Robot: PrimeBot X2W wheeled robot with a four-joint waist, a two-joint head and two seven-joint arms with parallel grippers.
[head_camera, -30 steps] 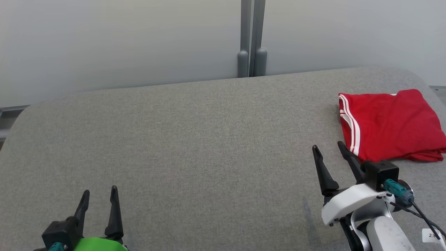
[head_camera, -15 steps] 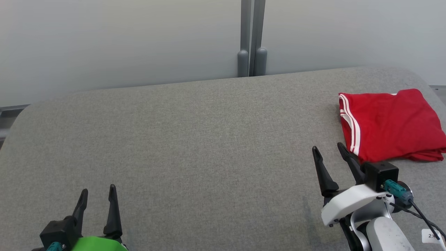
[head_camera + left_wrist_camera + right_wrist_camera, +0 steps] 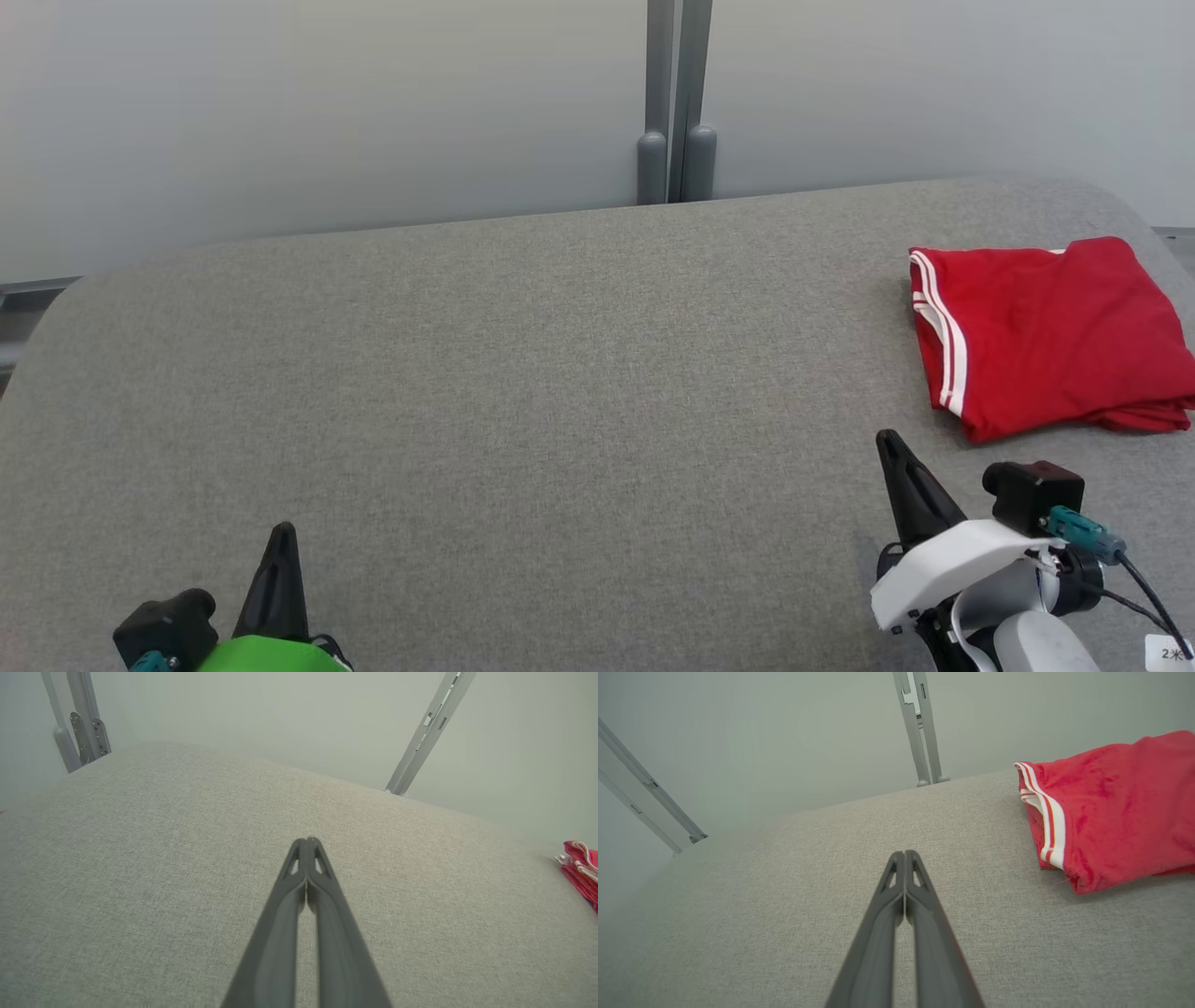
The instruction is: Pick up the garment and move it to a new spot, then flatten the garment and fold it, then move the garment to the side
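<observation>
At the near left of the grey fabric-covered bench, the left claw has been pressed together, empty. Broad bare room is left across the middle. The right claw, likewise closed from spread, has been drawn back from the folded red white-striped garment at the right edge; the task is judged done.

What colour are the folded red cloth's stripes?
White stripes edge the folded red garment; best in right wrist view.
</observation>
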